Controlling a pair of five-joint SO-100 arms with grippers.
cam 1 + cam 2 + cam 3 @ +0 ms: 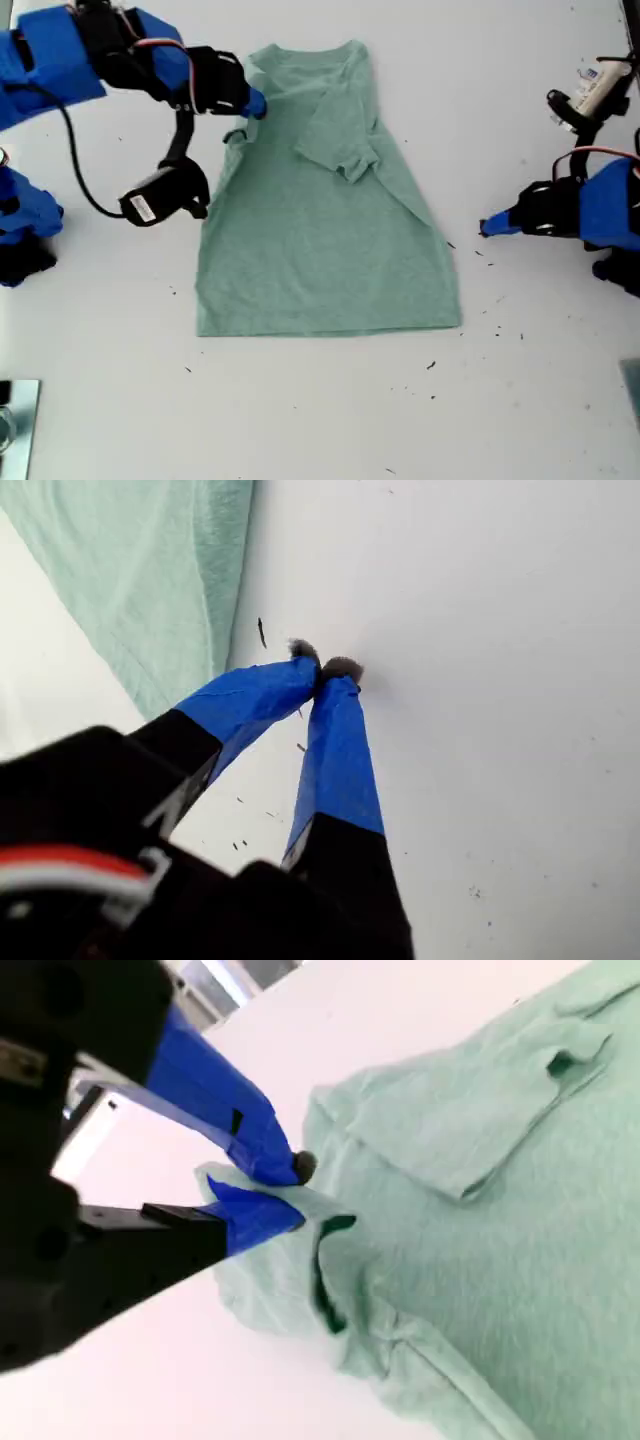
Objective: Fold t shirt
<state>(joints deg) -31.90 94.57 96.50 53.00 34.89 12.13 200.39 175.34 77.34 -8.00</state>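
The sage-green t shirt (320,240) lies flat on the white table, neckline at the far end. The sleeve on the exterior view's right is folded inward onto the chest (340,140). My second gripper (256,104) (290,1188), on the arm at the exterior view's left, is shut on the t shirt (480,1210), pinching the cloth of the other sleeve and lifting it a little. My first gripper (484,229) (325,668), at the exterior view's right, is shut on nothing, tips near bare table just beside the t shirt (150,570) edge.
The first arm's white and black camera is mounted on the arm at the exterior view's right. A metal piece (15,420) shows in the exterior view's lower left corner. The second arm's camera (160,200) and cable hang beside the shirt. Dark specks dot the table (430,366).
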